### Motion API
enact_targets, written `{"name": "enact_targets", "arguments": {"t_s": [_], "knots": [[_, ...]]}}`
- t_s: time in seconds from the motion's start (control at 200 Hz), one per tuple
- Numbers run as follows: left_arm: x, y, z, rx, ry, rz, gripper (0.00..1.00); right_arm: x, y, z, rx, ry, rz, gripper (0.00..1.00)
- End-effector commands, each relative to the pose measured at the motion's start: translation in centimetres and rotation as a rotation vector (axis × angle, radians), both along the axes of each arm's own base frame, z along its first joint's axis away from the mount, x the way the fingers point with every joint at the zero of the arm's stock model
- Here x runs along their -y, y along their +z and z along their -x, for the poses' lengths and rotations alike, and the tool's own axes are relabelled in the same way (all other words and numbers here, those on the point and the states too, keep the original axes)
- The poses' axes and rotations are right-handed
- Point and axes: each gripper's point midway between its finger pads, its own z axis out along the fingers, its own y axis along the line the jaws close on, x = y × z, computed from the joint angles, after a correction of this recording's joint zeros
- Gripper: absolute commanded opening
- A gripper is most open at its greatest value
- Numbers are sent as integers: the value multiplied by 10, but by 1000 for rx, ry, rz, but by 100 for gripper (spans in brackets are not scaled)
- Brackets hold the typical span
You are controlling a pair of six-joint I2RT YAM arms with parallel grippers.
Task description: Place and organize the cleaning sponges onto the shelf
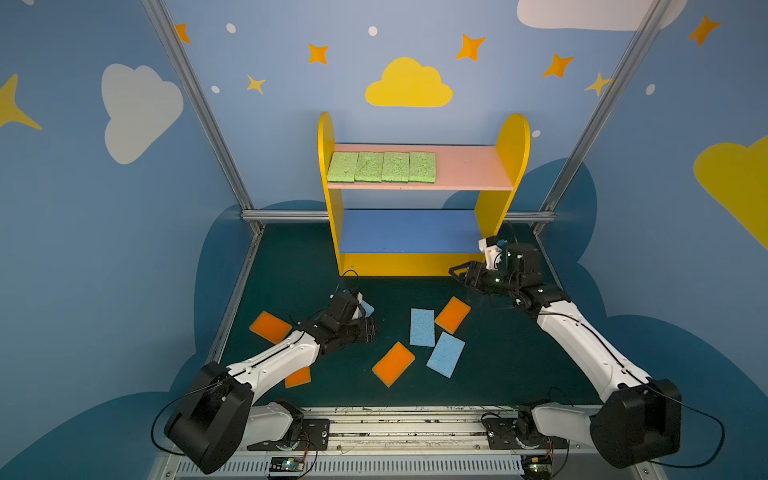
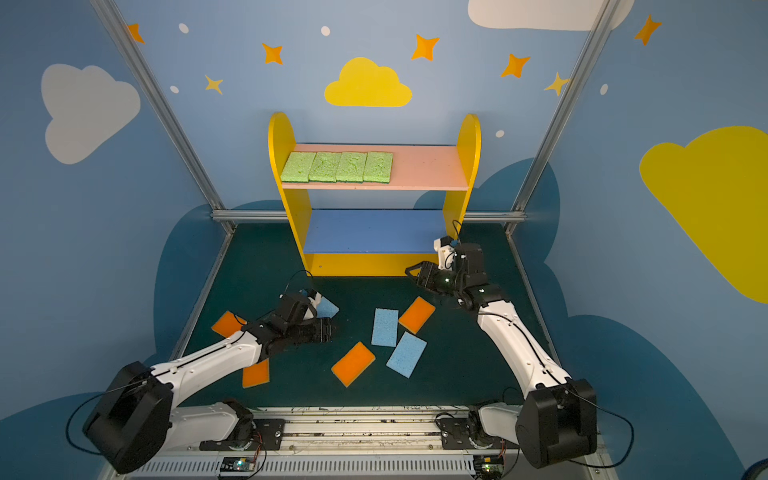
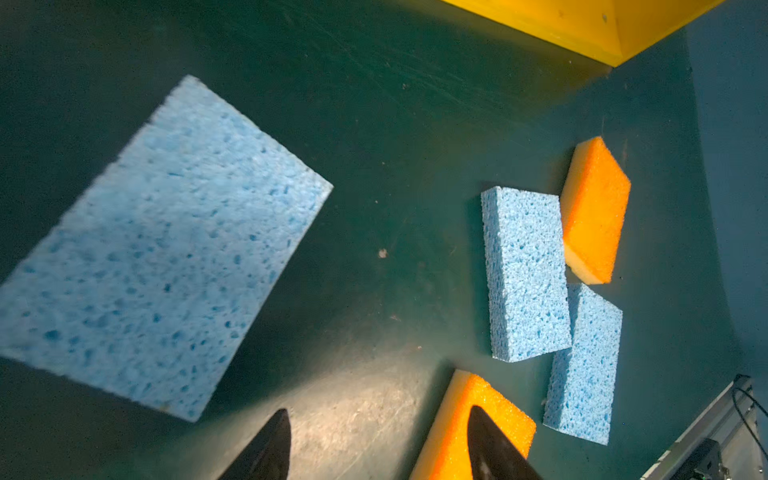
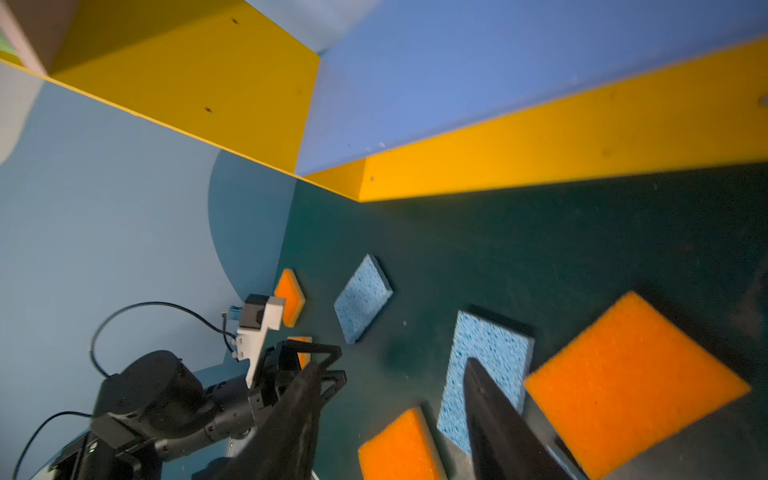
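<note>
Several green cleaning sponges (image 1: pixel 382 167) lie in a row on the pink board of the shelf (image 1: pixel 513 141). Three blue sponges (image 1: pixel 422 327) (image 1: pixel 446 354) (image 3: pixel 158 257) and several orange ones (image 1: pixel 393 363) (image 1: pixel 452 314) lie scattered on the dark green floor. My left gripper (image 3: pixel 379 411) hangs open over bare floor beside the nearest blue sponge (image 1: pixel 369 309). One of its fingers (image 3: pixel 494 444) overlaps an orange sponge (image 3: pixel 453 428). My right gripper (image 4: pixel 392 365) is open and empty, low in front of the shelf's right foot (image 1: pixel 454 272).
The shelf's blue board (image 1: pixel 409 230) and yellow base (image 1: pixel 409 264) hold nothing. Two orange sponges (image 1: pixel 270 327) (image 1: pixel 298 377) lie by the left arm, one partly under it. Metal frame posts (image 1: pixel 199 108) and blue walls close in the floor; a rail (image 1: pixel 395 428) runs along the front.
</note>
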Motion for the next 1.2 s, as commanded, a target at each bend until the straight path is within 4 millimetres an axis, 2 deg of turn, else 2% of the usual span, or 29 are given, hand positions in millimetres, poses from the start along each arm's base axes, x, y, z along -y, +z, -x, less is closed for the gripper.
{"name": "enact_targets", "arguments": {"t_s": [0.0,0.075,0.195,0.325,0.481,0.641,0.736,0.906,1.071,1.196], "knots": [[10,0,-8,13,-6,12,75,-8,-19,10,-28,47,-2,54],[10,-4,-11,7,-5,-2,82,-14,-41,18,-83,77,0,54],[3,-6,-15,2,2,-58,83,-22,-71,30,-183,112,15,53],[-18,-8,-18,-2,47,-165,85,-30,-101,40,-311,137,57,52],[-49,0,-31,60,176,-212,92,-47,-123,48,-374,189,91,51],[-74,-2,-50,81,279,-173,92,-61,-134,53,-399,235,120,51],[-81,-4,-60,84,307,-157,92,-64,-138,58,-419,260,128,51],[-94,-22,-74,35,343,-130,92,-64,-141,63,-431,268,127,51],[-70,-35,-74,8,258,1,92,-65,-140,63,-429,272,124,51],[-57,-41,-60,-4,226,55,92,-67,-137,62,-426,274,117,51]]}}
